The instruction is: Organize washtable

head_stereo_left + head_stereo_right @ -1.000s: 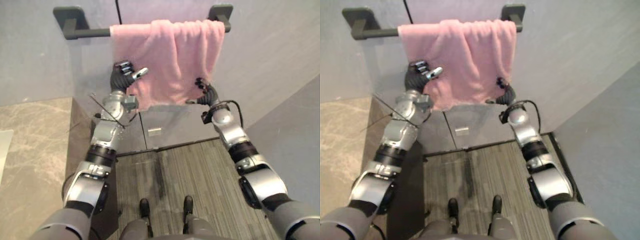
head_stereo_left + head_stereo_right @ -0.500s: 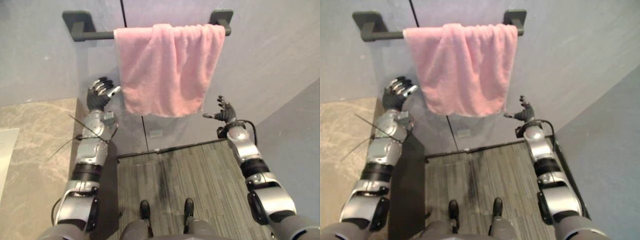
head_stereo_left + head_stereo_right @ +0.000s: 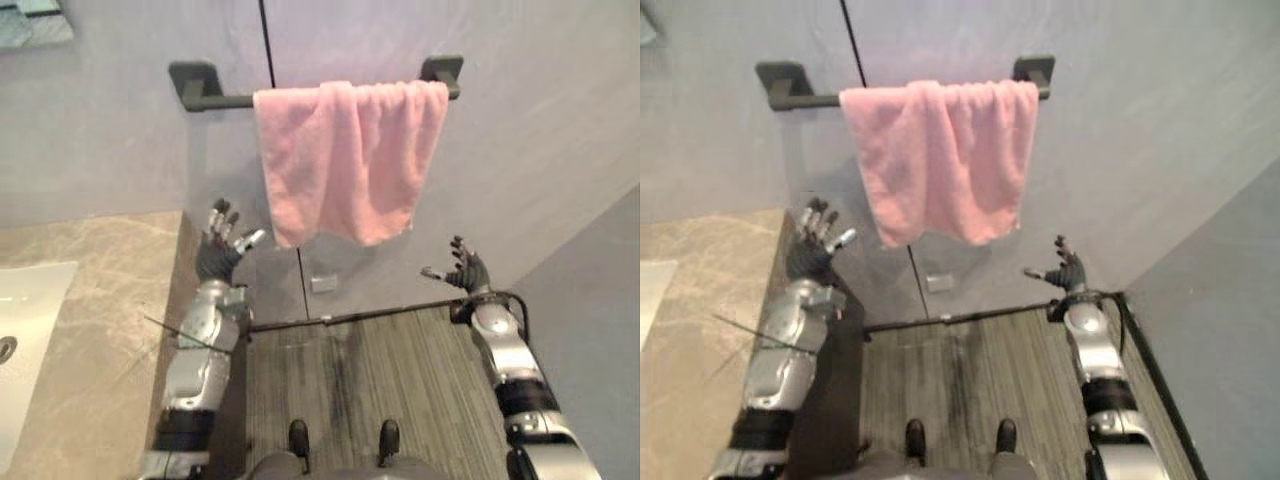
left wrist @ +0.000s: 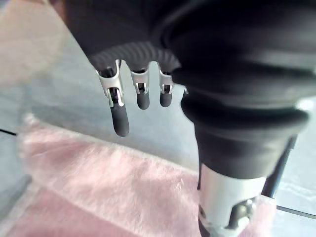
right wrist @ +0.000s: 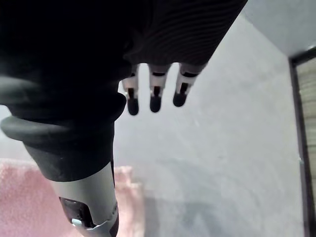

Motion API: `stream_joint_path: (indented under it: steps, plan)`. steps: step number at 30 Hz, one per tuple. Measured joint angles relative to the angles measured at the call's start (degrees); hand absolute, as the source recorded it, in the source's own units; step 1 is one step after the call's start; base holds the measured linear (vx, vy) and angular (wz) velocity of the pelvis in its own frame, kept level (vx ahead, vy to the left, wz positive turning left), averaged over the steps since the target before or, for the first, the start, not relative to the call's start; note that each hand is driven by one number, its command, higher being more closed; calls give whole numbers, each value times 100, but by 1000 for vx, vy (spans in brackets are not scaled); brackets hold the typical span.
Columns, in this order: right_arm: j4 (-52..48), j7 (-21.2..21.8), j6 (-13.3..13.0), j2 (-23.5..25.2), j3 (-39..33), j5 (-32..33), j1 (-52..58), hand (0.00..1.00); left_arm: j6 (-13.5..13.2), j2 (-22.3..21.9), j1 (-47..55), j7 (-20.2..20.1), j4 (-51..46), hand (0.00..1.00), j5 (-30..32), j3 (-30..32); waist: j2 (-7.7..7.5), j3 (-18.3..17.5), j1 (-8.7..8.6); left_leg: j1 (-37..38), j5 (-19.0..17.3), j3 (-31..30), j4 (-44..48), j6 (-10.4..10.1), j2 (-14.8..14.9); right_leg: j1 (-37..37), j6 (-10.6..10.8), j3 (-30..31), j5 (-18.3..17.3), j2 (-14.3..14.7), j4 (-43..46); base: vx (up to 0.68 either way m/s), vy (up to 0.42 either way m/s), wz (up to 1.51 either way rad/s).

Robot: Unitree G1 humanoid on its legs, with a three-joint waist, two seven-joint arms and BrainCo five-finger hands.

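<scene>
- We saw the pink towel (image 3: 350, 160) draped over the dark bar (image 3: 215, 100) on the grey wall (image 3: 560, 130). It sat toward the bar's right end, and the bar's left stretch was bare.
- The towel hung free in loose folds, and neither hand touched it.
- Our left hand (image 3: 218, 258) was raised about level with and to the left of the towel's lower left corner, near it but apart from it. Its fingers were straight and spread, its thumb pointed toward the towel, and it held nothing.
- In the left wrist view its fingers (image 4: 120, 118) pointed straight out. The towel's pile lay past them, with a band of wall between.
- Our right hand (image 3: 466, 272) was raised below and to the right of the towel's lower right corner, farther from the cloth than the left hand was. It was spread wide and empty, with the thumb out to the side.
- In the right wrist view its fingers (image 5: 154, 101) were straight against the bare wall, and a pink edge of towel showed beyond the thumb.
- The marble table (image 3: 100, 320) lay on our left with a white sink (image 3: 25, 330) set into it, well apart from the towel.
- The striped grey floor (image 3: 390, 370) ran below the bar, between the two arms.
</scene>
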Motion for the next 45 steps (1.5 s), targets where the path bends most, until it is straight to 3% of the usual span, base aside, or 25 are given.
stream_joint_path:
  steps: [11, 15, 23, 26, 31, 45]
  plan:
    - [-552, 280, -163, 716, -356, 38, 1945, 0, 67, -302, 1669, -844, 170, 0, 64, -397, -42, -341, 2, 202, -2, -215, -9, 0, -1, 238, 15, -261, -236, -54, 211, 5, -2, 12]
    - [-386, 389, -239, 995, -407, 62, 2454, 0, 112, -414, 1893, -990, 1180, 0, 519, -414, -38, -417, 0, 291, -22, -272, -44, -9, -2, 367, 50, -351, -307, -63, 222, -39, -2, 11]
    - [1198, 382, -276, 1083, -460, -3, 2677, 0, 190, -693, 1964, -1071, 3347, 0, 1505, -134, 6, -532, -1, 477, -36, -282, -49, 7, 6, 571, 30, -422, -338, -62, 226, -25, -1, 2]
    - [1788, 355, -275, 1122, -652, -18, 2688, 0, 229, -769, 1985, -1039, 4120, 0, 1775, 91, 24, -572, -2, 497, -37, -283, -49, 7, 7, 586, 29, -416, -338, -62, 228, 0, 0, 0]
    - [2452, 204, -271, 1119, -855, -51, 2753, 0, 223, -789, 1842, -634, 4904, 0, 2112, 565, 38, -578, -4, 667, -56, -279, -51, -10, 11, 761, 30, -422, -358, -60, 231, -4, 2, 0]
    - [2902, -10, -277, 1137, -972, -18, 2854, 0, 219, -989, 1599, -314, 5465, 0, 2649, 1333, 127, -559, 0, 768, -68, -229, -52, -6, 13, 810, 45, -308, -394, -65, 341, -18, 6, -3]
